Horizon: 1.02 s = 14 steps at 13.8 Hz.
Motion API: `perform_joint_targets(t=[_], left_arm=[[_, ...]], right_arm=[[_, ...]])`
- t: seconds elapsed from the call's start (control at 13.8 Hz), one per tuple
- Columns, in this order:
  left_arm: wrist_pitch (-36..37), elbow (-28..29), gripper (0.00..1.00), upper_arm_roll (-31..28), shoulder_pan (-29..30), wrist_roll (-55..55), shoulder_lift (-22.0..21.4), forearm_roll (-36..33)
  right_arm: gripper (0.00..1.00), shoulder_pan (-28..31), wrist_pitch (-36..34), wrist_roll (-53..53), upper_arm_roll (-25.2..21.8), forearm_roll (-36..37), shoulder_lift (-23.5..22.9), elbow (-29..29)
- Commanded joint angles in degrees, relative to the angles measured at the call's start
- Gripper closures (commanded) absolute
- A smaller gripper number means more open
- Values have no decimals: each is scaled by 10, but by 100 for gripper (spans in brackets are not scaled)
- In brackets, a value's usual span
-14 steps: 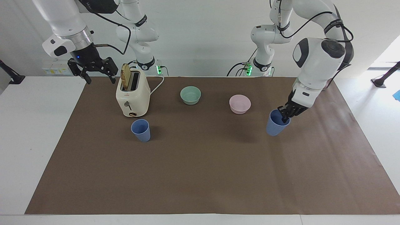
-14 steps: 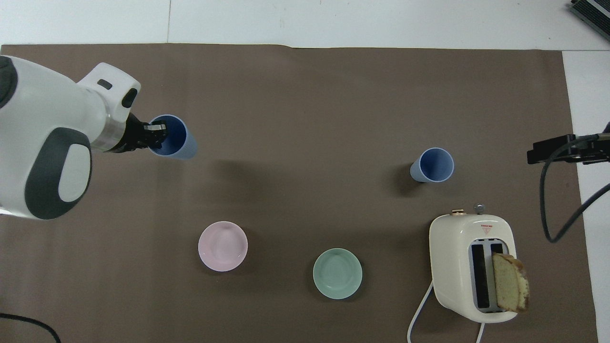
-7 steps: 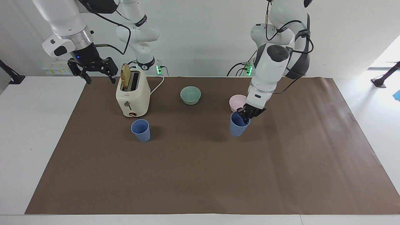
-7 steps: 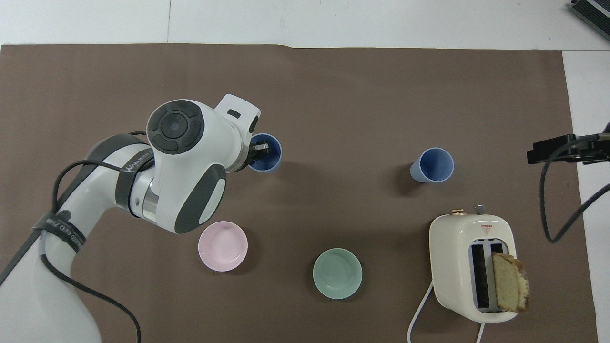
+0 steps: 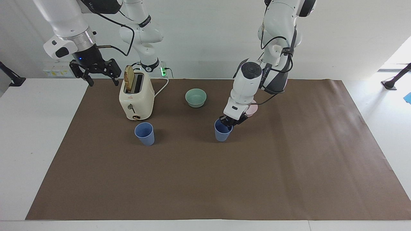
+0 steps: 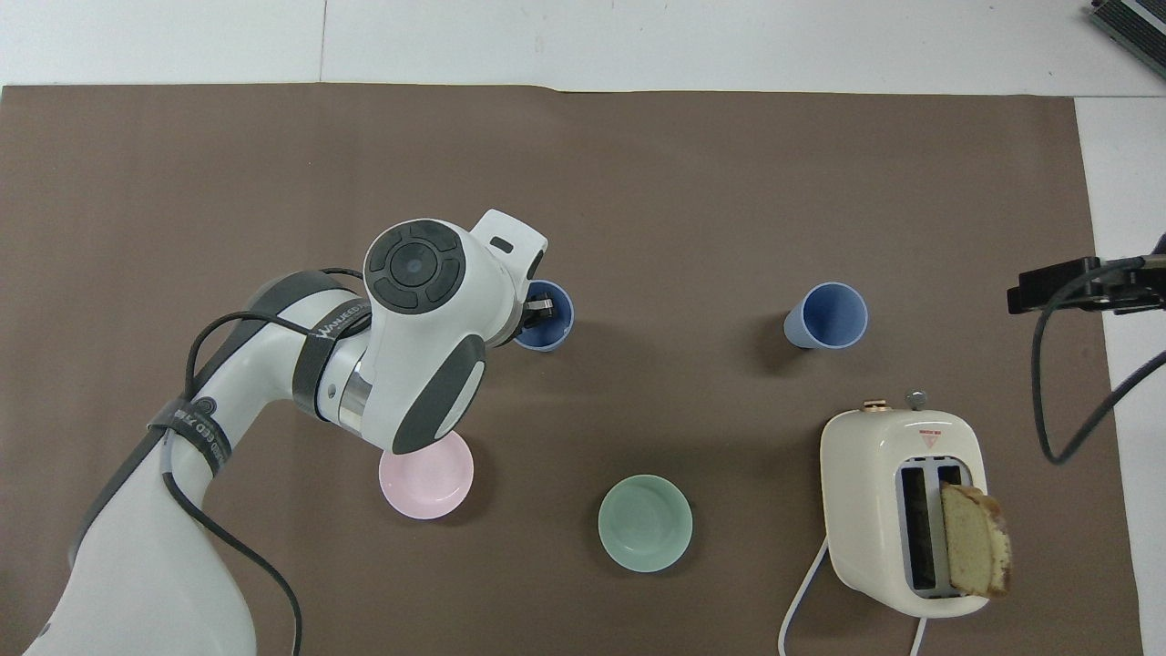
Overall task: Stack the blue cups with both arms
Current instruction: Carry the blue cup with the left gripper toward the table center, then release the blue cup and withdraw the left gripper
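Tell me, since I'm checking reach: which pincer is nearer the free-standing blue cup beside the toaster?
Right. The right pincer waits raised near the toaster, which the free-standing blue cup stands beside. The left pincer grips the other blue cup mid-table.

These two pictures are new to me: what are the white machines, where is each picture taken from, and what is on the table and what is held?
They are two robot arms. One picture faces them across the table; the other looks down from above their end.

The left tool grips the rim of a blue cup, carrying it toward the right arm's end of the table. The right tool waits, open, over the table's edge beside the toaster.

On the brown mat stand a second blue cup, the toaster with a bread slice in it, a green bowl, and a pink bowl partly hidden by the left arm.
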State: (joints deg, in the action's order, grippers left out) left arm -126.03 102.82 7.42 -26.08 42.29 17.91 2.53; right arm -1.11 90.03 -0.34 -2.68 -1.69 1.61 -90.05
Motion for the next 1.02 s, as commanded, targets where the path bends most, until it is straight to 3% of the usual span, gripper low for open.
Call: perform_joint_targets(t=[0.0,0.22,0.29,0.36,0.73,0.94], left_arm=[[-37,6,100,-11,-21,11,24,-10],[-31,4,100,-12,-23,12,26,-11],[-29,3,59,-12,-22,12,25,-12],[-24,2,1,-13,-21,11,21,-14],[37,-3,0,-21,11,-1,-52,-39],[80,0,0,-20,65,-100,-97,-39]], right_arm=[[0,4,6,7,5,3,3,-7],[0,4,6,7,5,3,4,-7],[0,4,6,7,5,3,3,-7],[0,4,6,7,4,3,4,-7],[0,3,9,5,4,2,4,-7],[0,1,60,-21,6,2,5,-44]])
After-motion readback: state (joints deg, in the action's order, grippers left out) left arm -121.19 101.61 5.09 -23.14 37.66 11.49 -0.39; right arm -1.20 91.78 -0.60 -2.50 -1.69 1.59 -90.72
